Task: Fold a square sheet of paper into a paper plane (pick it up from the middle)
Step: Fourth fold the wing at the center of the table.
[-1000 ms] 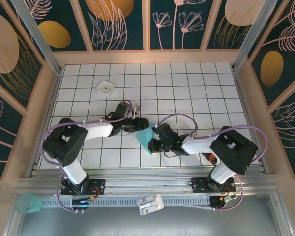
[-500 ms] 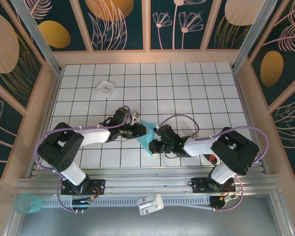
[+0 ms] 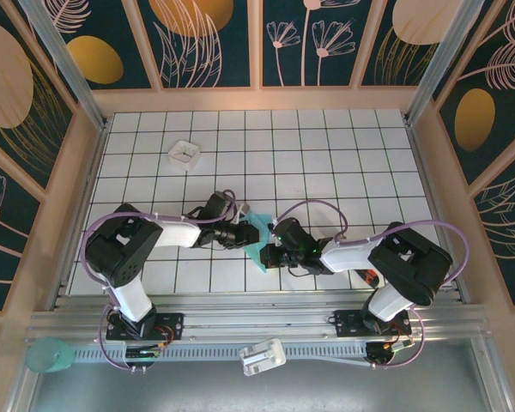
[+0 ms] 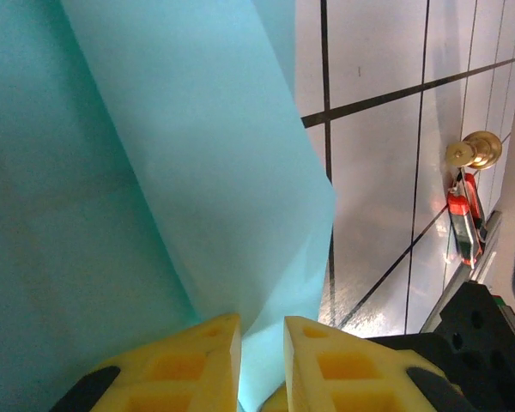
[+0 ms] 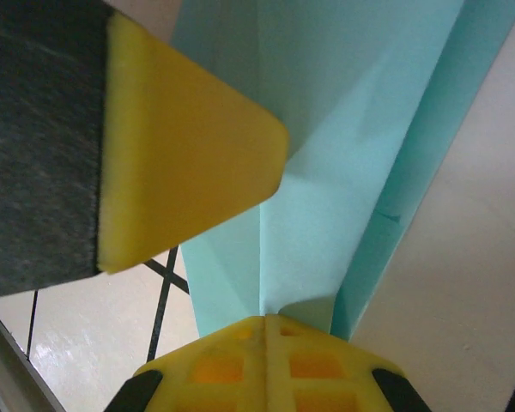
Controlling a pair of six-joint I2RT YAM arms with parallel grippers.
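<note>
Pinching paper plane (image 3: 257, 244), right gripper; left gripper (image 4: 260, 330) slightly open, opposite sides.

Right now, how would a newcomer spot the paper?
On the white grid table, look near the front edge, between the left gripper and right gripper. The paper there is creased and turquoise, unlike the small white tray at back left.
</note>
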